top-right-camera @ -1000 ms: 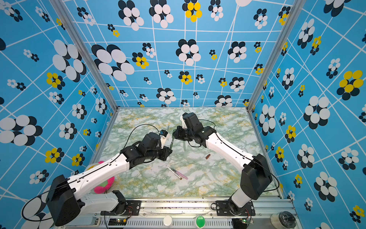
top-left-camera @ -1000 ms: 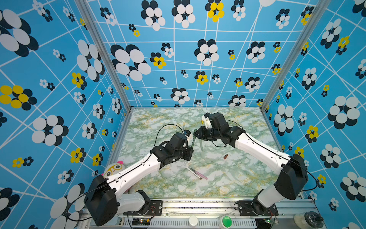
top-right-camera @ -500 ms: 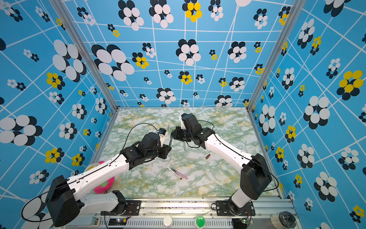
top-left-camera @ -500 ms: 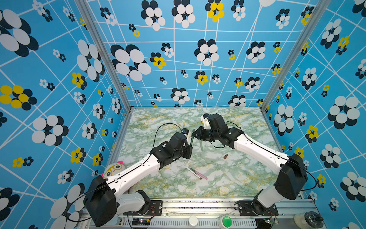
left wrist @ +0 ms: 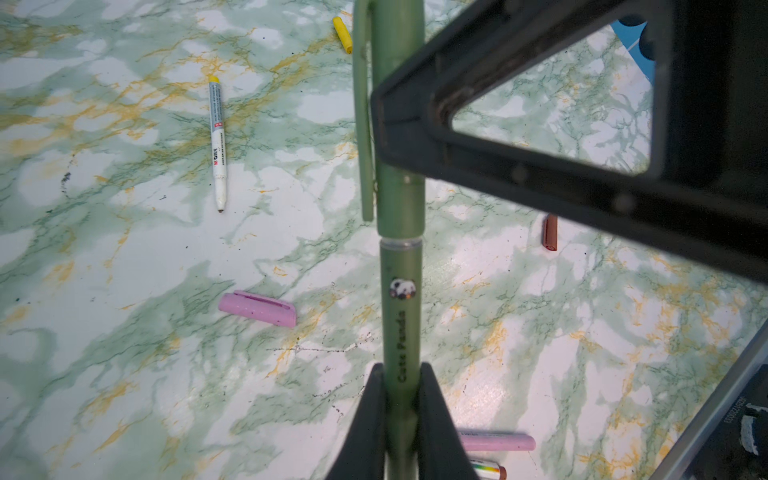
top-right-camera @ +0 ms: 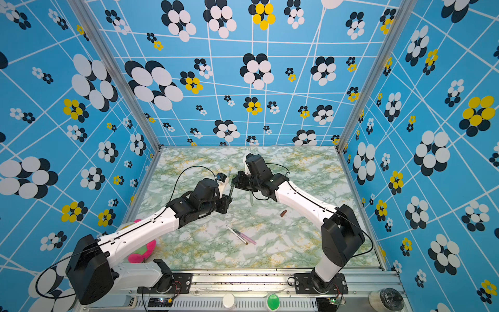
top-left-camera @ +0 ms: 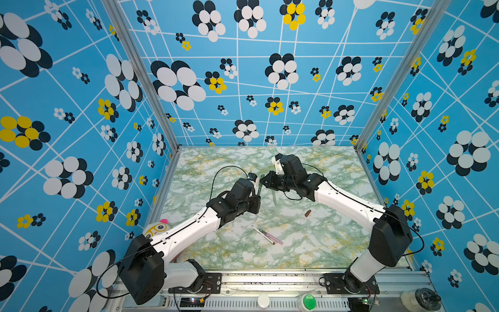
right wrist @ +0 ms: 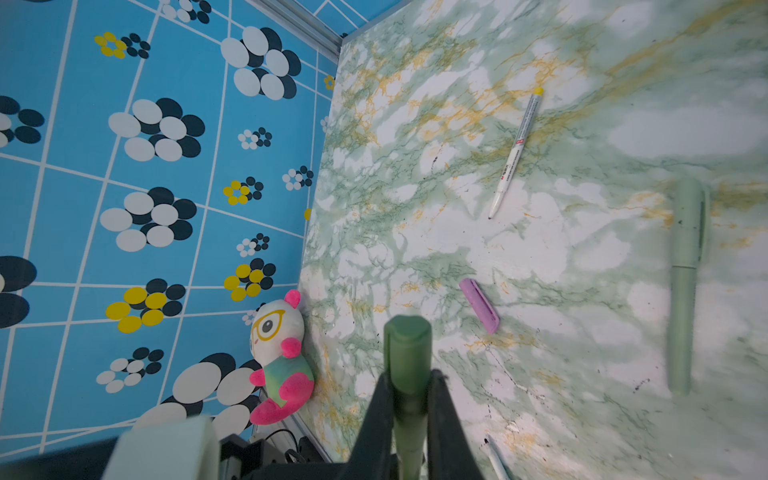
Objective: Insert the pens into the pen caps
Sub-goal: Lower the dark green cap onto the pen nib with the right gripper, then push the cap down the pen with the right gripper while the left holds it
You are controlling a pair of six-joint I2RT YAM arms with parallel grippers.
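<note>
Green pen (left wrist: 401, 299) pinched by left gripper (left wrist: 401, 370), cap (left wrist: 399, 124) pinched by right gripper (right wrist: 409, 378), above the table (top-left-camera: 310, 243), away from walls (top-left-camera: 270, 81).

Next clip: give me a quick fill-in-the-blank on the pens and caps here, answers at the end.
The pen held by the left gripper, its cap in the right gripper, is ___ green.
The capped pen lying on the table is ___ green.
The lone cap by the right arm is ___.
The bare-tipped pen has a ___ end.
Missing: dark, pale, brown, yellow.
</note>
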